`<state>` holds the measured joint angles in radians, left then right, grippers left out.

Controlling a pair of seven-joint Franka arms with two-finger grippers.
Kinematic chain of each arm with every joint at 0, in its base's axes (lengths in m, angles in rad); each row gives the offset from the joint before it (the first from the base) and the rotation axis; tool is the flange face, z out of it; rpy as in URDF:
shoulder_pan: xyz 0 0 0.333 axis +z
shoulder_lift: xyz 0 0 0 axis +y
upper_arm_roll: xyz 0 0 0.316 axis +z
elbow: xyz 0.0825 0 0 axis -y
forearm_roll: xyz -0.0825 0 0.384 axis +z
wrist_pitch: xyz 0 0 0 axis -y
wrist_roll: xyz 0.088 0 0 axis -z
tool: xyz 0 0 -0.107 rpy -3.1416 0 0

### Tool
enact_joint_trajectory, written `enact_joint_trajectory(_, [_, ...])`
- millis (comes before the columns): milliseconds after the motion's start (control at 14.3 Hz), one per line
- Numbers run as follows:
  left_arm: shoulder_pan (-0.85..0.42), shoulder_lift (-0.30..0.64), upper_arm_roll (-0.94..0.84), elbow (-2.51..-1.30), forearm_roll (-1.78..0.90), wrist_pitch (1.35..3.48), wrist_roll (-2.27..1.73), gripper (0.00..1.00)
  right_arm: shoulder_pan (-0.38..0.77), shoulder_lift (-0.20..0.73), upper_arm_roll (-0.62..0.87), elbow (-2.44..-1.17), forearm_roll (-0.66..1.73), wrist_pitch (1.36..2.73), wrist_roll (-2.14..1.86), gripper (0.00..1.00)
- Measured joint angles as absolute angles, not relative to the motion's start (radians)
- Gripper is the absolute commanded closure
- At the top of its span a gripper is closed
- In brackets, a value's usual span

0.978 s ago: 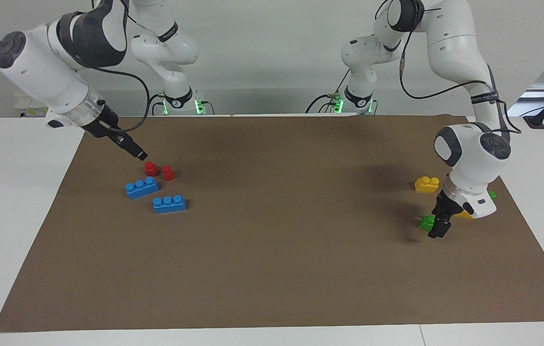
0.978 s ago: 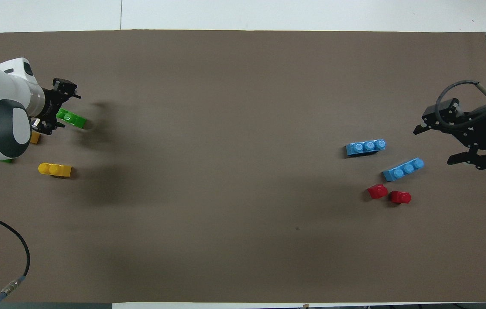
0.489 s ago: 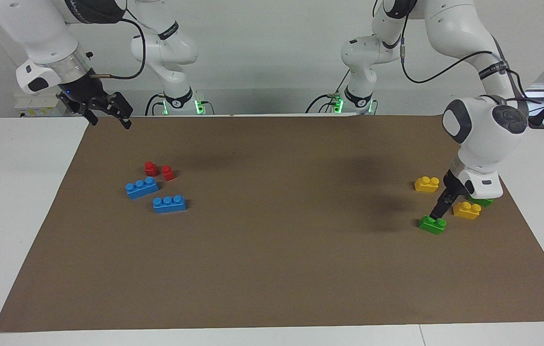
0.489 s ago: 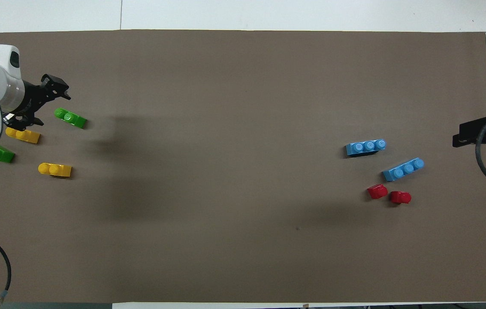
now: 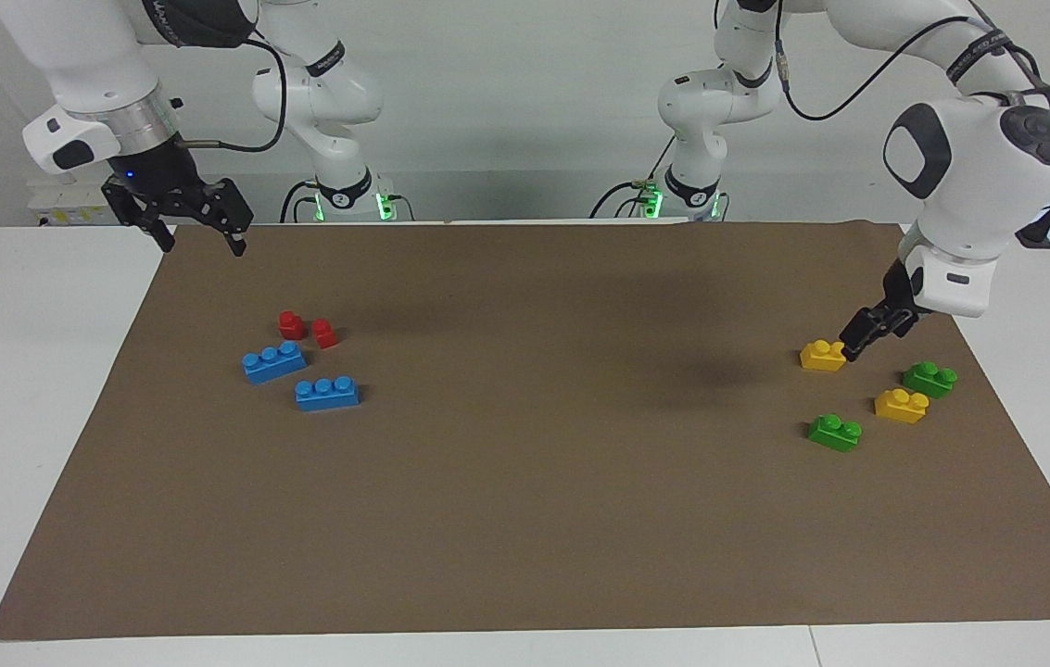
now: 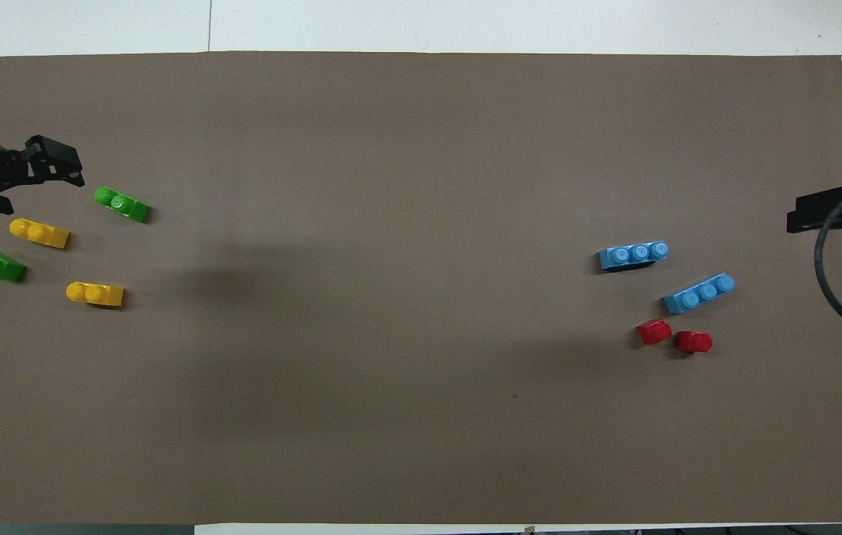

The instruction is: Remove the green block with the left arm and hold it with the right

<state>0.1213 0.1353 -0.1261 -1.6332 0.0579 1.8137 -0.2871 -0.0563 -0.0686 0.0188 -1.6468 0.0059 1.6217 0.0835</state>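
Left end effector (image 5: 863, 335): raised, empty, fingers apart; in the facing view it hangs at about 2 o'clock of the nearest yellow brick (image 5: 824, 356), not touching it.
Right end effector (image 5: 198, 233): open, empty, held up over the mat (image 5: 525, 519) edge at the right arm's end, at about 11 o'clock of the red pieces (image 5: 307, 329) in the facing view.
Green block (image 5: 835, 432): flat on the mat, studs up, free of both arms, at the left arm's end.
Second green block (image 5: 929, 378): nearer the robots, beside another yellow brick (image 5: 901, 406).
Blue bricks (image 5: 300, 377): two, lying by the red pieces.
Surface (image 5: 33, 371): white, under the brown mat.
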Motion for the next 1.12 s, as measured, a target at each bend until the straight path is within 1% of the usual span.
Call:
enact_joint_trajectory(280, [0.121,0.033,-0.134,-1.631,0.058,1.674,-0.097,0.0,-0.056,-0.068,0.019,-1.647,0.006,1.63,0.074,0.0])
enact_joint_trajectory(629, [0.121,-0.06,-0.135,-1.631,0.053,1.56,0.019,0.0,-0.057,-0.068,0.018,-1.647,0.006,1.63,0.016,0.0])
enact_joint_trajectory(839, [0.121,-0.084,-0.135,-1.631,0.021,1.551,0.024,0.0,-0.058,-0.067,0.018,-1.647,0.006,1.63,0.011,0.0])
enact_joint_trajectory(1118, [0.123,-0.086,-0.128,-1.631,-0.017,1.551,0.024,0.0,-0.058,-0.067,0.018,-1.647,0.006,1.607,0.01,0.0])
